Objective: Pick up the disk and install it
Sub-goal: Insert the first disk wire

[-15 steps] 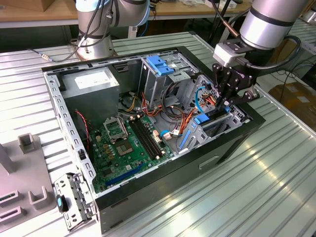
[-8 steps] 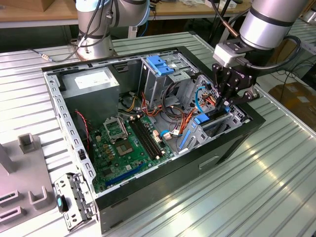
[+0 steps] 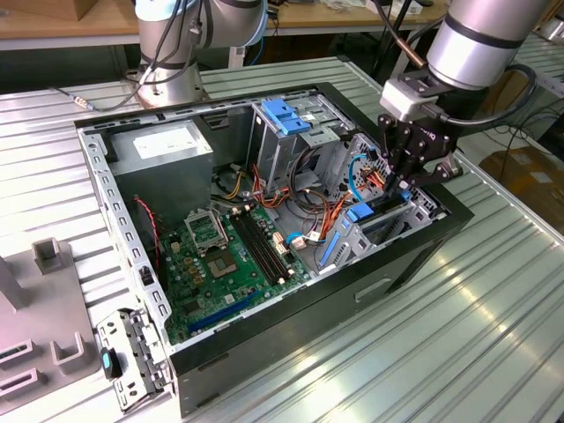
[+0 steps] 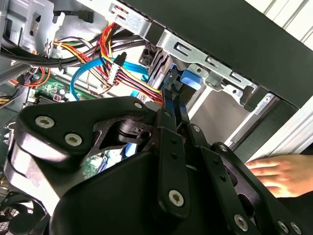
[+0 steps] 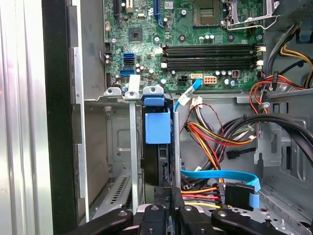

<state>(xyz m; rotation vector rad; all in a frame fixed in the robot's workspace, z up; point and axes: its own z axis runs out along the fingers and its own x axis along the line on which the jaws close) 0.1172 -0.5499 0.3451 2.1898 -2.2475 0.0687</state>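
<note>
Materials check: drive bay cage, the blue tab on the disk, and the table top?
Drive bay cage: looks like bare sheet steel, dull grey with stamped slots and folded edges. Blue tab on the disk: apparently moulded plastic, uniform colour, soft sheen, rounded corners. Table top: ribbed metal, probably aluminium profile, judging by its bright streaky reflections. The gripper sits at the disk.

Arm [image 3: 476, 40]: silver-grey tubular segments, grey wrist block. Gripper [image 3: 407, 181]: matte black linkage plates, silver screws; black cable alongside.
</note>
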